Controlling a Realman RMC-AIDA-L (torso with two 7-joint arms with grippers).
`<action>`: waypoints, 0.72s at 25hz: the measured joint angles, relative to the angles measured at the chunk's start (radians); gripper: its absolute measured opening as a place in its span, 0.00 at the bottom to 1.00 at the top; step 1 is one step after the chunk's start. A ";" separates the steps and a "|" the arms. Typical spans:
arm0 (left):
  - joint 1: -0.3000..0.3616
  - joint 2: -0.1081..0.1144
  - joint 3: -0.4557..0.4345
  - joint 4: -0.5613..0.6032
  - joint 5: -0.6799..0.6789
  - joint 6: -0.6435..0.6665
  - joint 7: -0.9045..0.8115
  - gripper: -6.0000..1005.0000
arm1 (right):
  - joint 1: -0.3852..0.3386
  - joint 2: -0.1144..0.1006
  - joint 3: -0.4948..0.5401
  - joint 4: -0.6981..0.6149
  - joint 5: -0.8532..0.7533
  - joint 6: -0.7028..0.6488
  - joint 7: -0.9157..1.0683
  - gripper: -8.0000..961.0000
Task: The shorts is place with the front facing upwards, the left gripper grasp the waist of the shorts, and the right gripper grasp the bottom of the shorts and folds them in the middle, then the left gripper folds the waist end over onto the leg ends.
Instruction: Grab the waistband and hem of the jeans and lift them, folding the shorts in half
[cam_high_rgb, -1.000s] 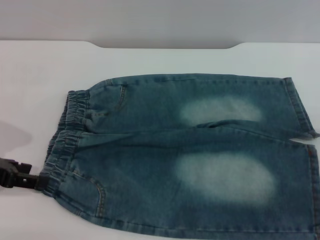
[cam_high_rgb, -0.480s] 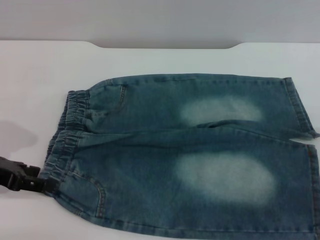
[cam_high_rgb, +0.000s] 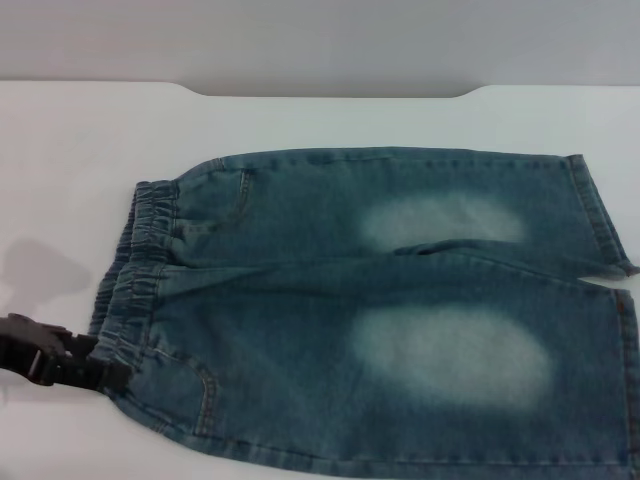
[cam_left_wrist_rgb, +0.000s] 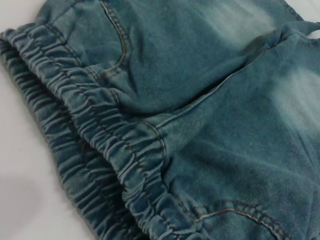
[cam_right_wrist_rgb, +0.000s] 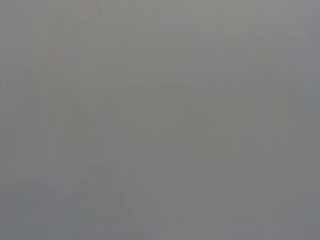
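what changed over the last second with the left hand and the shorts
The left hand slid toward the robot's right and nearer the robot along the table, reaching the waistband corner of the shorts. That corner has crept slightly rightward with it; whether the hand has taken hold is unclear. The rest of the shorts lie flat as before.

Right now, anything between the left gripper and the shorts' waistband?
Nothing visible. The left gripper is already at the near corner of the elastic waistband of the denim shorts, with bare white table beside it.
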 joint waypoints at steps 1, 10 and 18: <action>-0.001 0.000 0.000 -0.002 0.000 0.000 0.000 0.76 | 0.000 0.000 0.000 0.000 0.000 0.000 0.000 0.56; -0.006 -0.013 0.003 -0.007 0.062 -0.033 -0.010 0.75 | -0.002 0.000 0.000 0.000 0.000 -0.003 0.000 0.56; -0.009 -0.015 0.003 -0.002 0.067 -0.036 -0.014 0.75 | -0.009 0.000 0.000 -0.001 0.000 -0.004 0.000 0.56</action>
